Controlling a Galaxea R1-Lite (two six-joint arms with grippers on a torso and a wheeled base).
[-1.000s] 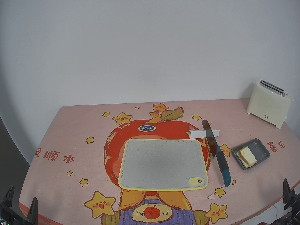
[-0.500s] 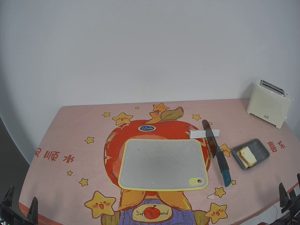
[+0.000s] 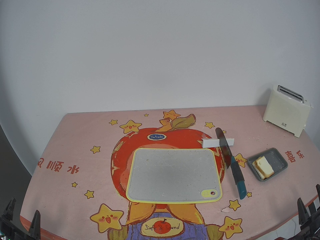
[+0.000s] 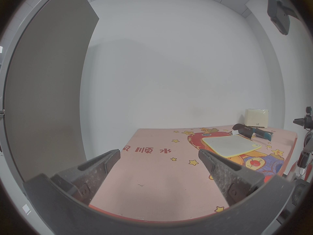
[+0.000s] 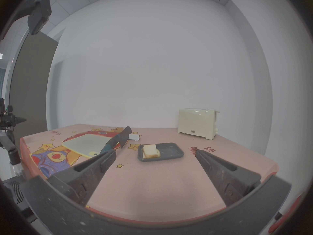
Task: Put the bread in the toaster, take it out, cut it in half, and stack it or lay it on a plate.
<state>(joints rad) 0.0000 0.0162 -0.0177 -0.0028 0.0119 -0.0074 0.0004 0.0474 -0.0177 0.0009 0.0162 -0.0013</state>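
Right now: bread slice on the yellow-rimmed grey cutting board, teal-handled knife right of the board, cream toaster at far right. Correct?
No. Head view: the pale bread slice lies in the dark grey rectangular tray, not on the yellow-rimmed grey cutting board. The teal-handled knife is right of the board and the cream toaster at far right, as stated.

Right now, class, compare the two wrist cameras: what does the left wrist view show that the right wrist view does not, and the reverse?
Left wrist view alone: the open left hand up close. Right wrist view alone: the open right hand up close and the bread lying in a dark tray. Both share: a tall grey panel next to the wall, the pink table, the toaster, the knife and the cutting board.
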